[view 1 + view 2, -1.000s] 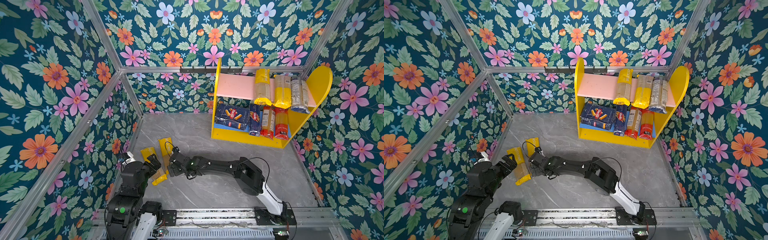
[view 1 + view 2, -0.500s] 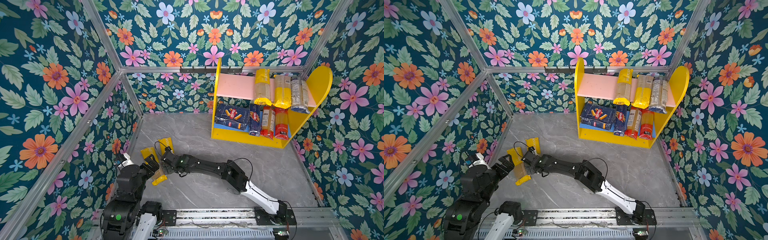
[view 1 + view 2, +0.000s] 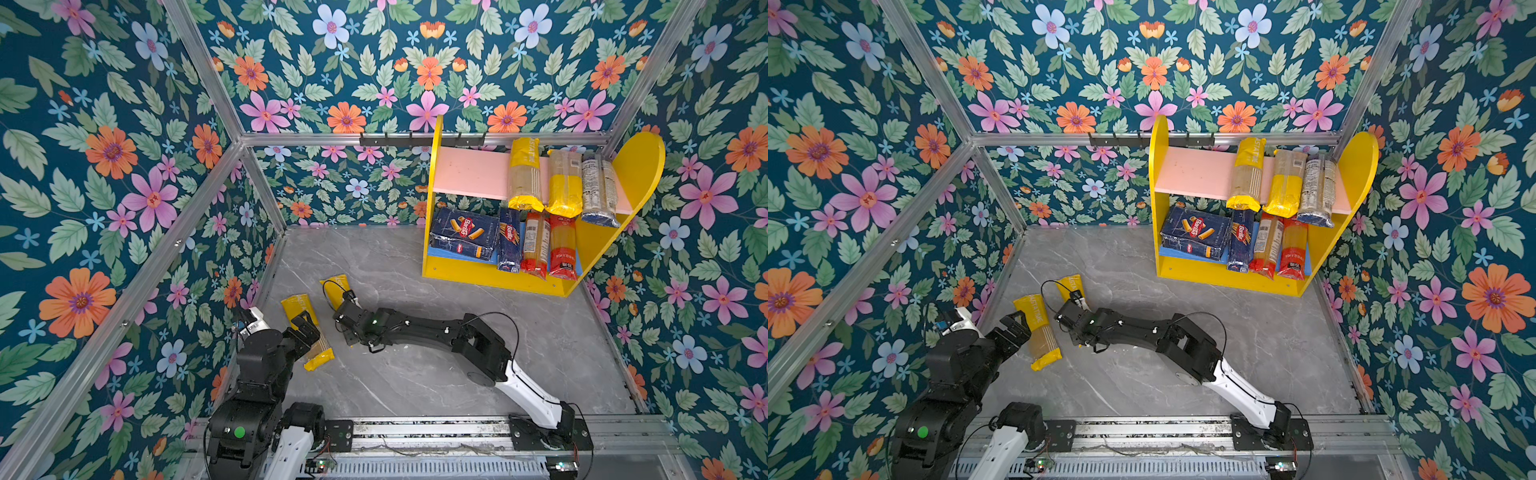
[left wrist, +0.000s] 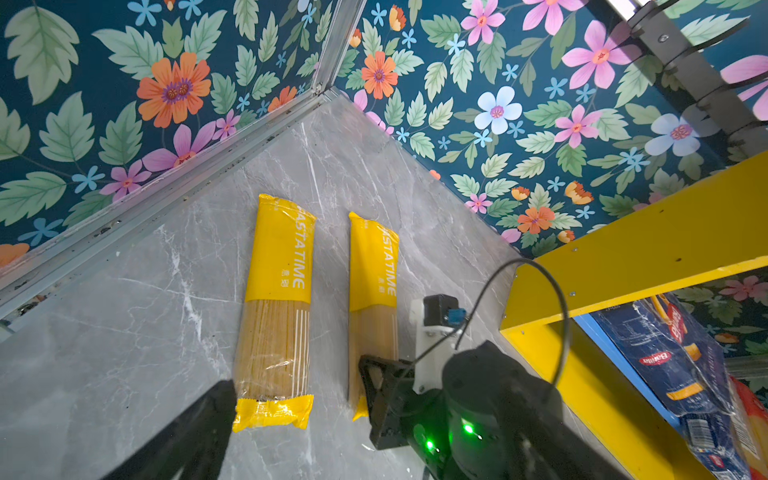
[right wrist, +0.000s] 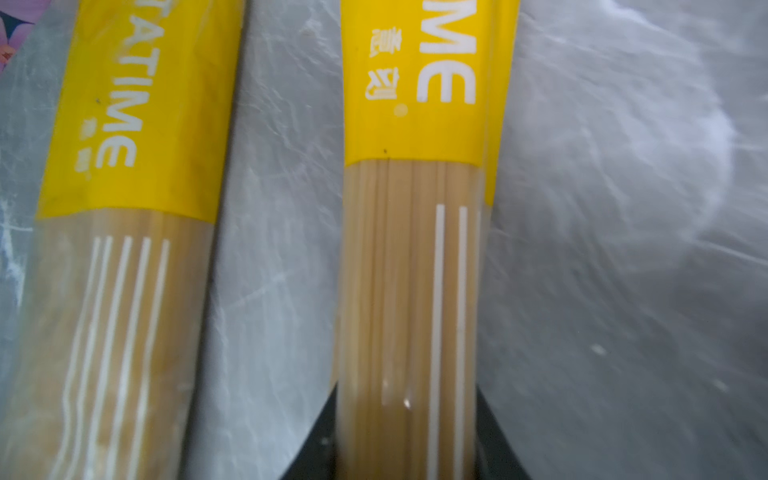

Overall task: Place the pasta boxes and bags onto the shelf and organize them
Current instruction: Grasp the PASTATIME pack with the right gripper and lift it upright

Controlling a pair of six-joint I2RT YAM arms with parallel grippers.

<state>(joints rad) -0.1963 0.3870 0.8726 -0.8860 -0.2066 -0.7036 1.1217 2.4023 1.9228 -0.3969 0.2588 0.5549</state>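
Low on the grey marble table (image 3: 415,374), close to the flowered wall (image 3: 124,208) on the left, two spaghetti bags with yellow ends lie side by side, a strip of bare table between them. The right arm stretches across toward them. The right gripper (image 4: 374,384) has its jaws closed on the second bag (image 4: 374,266), the one farther from the wall, pinching the clear part where the strands show. From the right wrist camera the dark fingers (image 5: 316,449) sit tight against both sides of that bag. Whether it is off the table I cannot tell. The left gripper (image 3: 1018,328) hangs over the lower half of the first bag (image 4: 274,316), the one by the wall, with its jaws spread wide and nothing between them. One blurred finger (image 4: 199,428) shows just beside that bag's crimped yellow end. Well apart, in the back right corner, stands the shelf (image 3: 465,274). On its pink upper board (image 3: 469,174) three bags lie side by side toward the right, sticking out over the front edge: two yellow-ended bags (image 3: 525,174) and a white-labelled bag (image 3: 598,187) with a dark blue end. On the blue lower board (image 3: 438,252) the wide box (image 3: 463,239) sits at the left, the narrow box (image 3: 509,245) just beside it, then two red-ended bags (image 3: 536,249), all packed close together.
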